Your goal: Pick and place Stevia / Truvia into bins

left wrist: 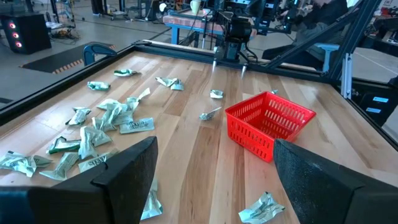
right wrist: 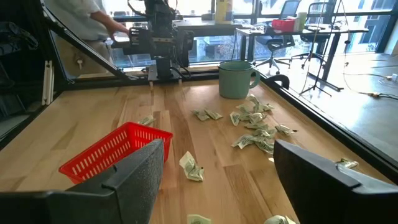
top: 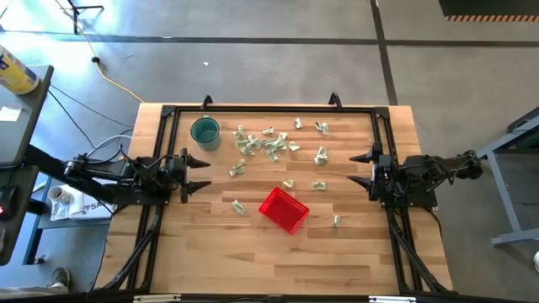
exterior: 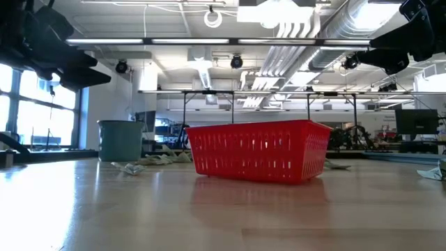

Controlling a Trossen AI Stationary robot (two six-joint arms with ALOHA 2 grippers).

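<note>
Several pale green and white Stevia sachets [top: 269,145] lie scattered flat on the wooden table, most in a cluster toward the far side [left wrist: 102,127] [right wrist: 255,127]. The red mesh basket [top: 284,209] [exterior: 258,150] [left wrist: 268,121] [right wrist: 115,152] stands on its base near the table's middle. My left gripper [top: 199,174] [left wrist: 214,171] hovers open at the table's left edge, and my right gripper [top: 364,168] [right wrist: 217,171] hovers open at the right edge. Both are far from the sachets and hold nothing.
A round teal cup [top: 205,132] [right wrist: 236,79] stands at the far left of the table. A black frame [top: 269,108] runs along the table's edges. A person [right wrist: 87,25] stands beyond the table's left side. Bare wood lies near the front edge.
</note>
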